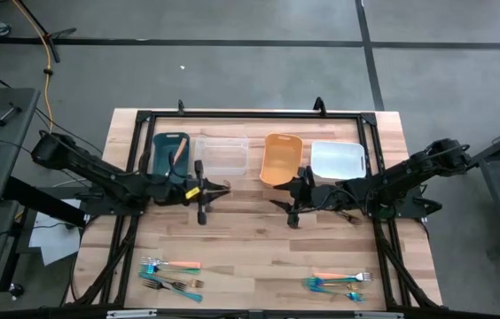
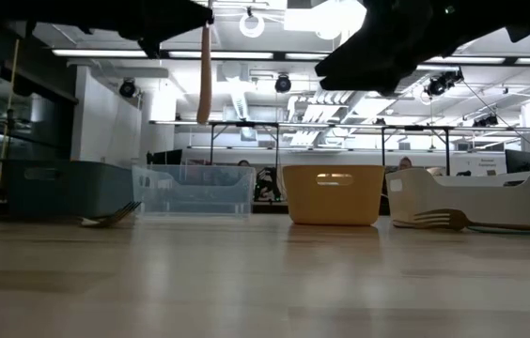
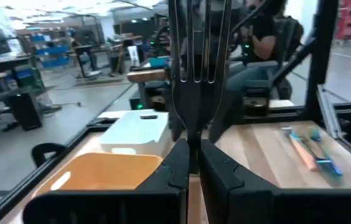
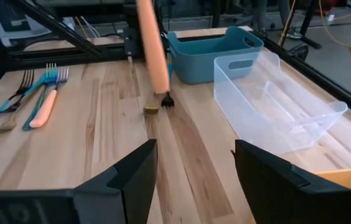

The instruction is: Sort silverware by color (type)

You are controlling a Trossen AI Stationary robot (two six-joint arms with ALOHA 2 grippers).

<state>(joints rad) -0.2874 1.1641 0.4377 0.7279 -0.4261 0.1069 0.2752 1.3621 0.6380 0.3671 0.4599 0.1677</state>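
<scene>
My left claw (image 1: 204, 190) is closed on a fork (image 3: 195, 59), pinching it by the dark metal end so the prongs stand up in front of the wrist camera and the salmon-orange handle (image 2: 205, 75) hangs down, clear of the worktop (image 1: 250, 244). It sits just in front of the clear bin (image 1: 222, 155), near the middle of the worktop on the left half.

My right claw (image 1: 292, 202) hovers in front of the orange bin (image 1: 280, 158), fingers (image 4: 132, 171) about half open with nothing between them (bare wood shows through the gap in its wrist camera). The two claws face each other across the centre, a little apart.

Four bins stand in a row along the far edge: teal bin (image 1: 169, 152), clear, orange, then white bin (image 1: 337, 159). Something orange lies in the teal one; I can't tell what.

Most of the other silverware lies in two small heaps by the near edge. The left heap (image 1: 172, 275), toward the near left corner, holds a salmon-orange piece, teal ones and darker or gold forks. The right heap (image 1: 337, 282), toward the near right corner, shows an orange piece above teal ones. I can't count the pieces in either heap with any confidence.

A person (image 3: 264, 38) sits in the room beyond the table.
</scene>
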